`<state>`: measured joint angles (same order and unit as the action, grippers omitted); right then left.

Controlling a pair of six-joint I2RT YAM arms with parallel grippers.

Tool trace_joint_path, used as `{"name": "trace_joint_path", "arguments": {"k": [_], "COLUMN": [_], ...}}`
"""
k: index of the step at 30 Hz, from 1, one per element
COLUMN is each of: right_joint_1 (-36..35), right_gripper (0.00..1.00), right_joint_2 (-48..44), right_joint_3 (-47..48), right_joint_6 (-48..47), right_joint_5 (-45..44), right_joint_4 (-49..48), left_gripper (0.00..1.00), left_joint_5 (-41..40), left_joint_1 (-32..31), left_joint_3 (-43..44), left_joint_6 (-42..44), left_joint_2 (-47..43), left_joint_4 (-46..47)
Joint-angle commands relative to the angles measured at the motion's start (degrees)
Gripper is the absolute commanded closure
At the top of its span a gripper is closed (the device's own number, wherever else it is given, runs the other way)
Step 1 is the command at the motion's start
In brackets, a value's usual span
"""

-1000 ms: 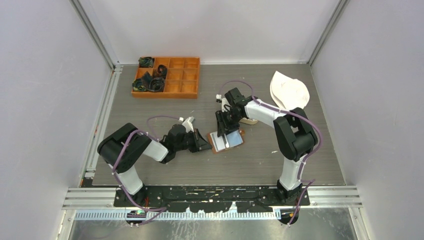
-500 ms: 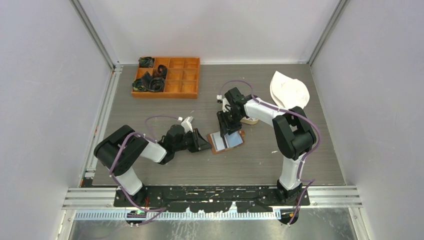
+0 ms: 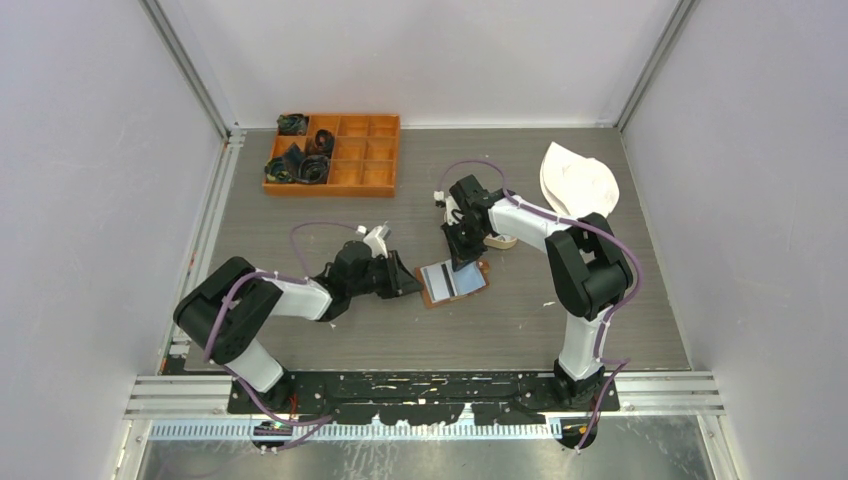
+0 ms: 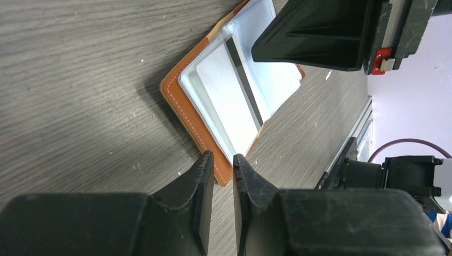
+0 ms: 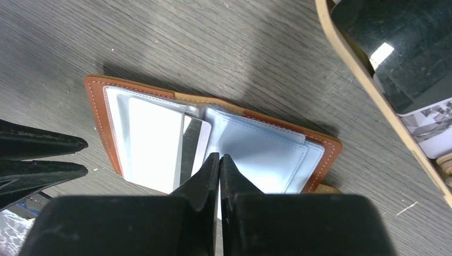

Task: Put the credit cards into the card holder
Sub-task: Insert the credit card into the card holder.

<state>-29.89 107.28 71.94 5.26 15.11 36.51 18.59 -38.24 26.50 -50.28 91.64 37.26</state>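
Stitched leather card holder (image 5: 97, 120), glossy plastic sleeves (image 5: 266, 154), matt wood-grain table (image 5: 213, 48)

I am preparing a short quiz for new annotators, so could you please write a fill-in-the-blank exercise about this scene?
The card holder lies ___ on the table.
The card tucked inside it shows a ___ stripe.
The compartment box at the far left is ___ in colour.
Missing words: open, black, orange.
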Motion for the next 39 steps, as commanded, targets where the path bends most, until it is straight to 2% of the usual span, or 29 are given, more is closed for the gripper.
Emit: {"name": "trace_joint_path", "arguments": {"k": [1, 10, 16, 27, 31, 39], "right_joint_1": [0.0, -1.5, -1.4, -1.3, -1.3, -2.2], "right_gripper": [0.93, 0.94, 0.94, 0.93, 0.93, 0.93], "right_joint_2": [-1.4, 0.7, 1.6, -5.2, -4.0, 0.8], "right_joint_3": [1.9, 2.0, 2.3, 1.5, 1.5, 2.3], "right_joint_6": [-1.2, 0.2, 1.5, -3.1, -4.1, -3.5], "right_joint_5": [-1.3, 4.4, 8.8, 1.3, -3.1, -2.7], "right_joint_4": [1.1, 0.7, 0.2, 0.0, 0.2, 0.9], "left_gripper": [0.79, 0.78, 0.81, 0.80, 0.80, 0.81], "left_joint_5": [-1.3, 1.2, 2.0, 1.0, 1.1, 2.2], "left_joint_1": [0.1, 0.1, 0.2, 0.2, 0.2, 0.2], "left_joint_3": [3.8, 6.8, 7.0, 6.3, 6.5, 7.7], "left_joint_6": [2.9, 2.7, 2.3, 3.1, 3.0, 2.7], "left_joint_2": [0.7, 5.8, 6.8, 4.3, 4.8, 6.3], "left_joint_4": [-4.6, -4.8, -3.9, -6.0, -6.0, -5.9]}}
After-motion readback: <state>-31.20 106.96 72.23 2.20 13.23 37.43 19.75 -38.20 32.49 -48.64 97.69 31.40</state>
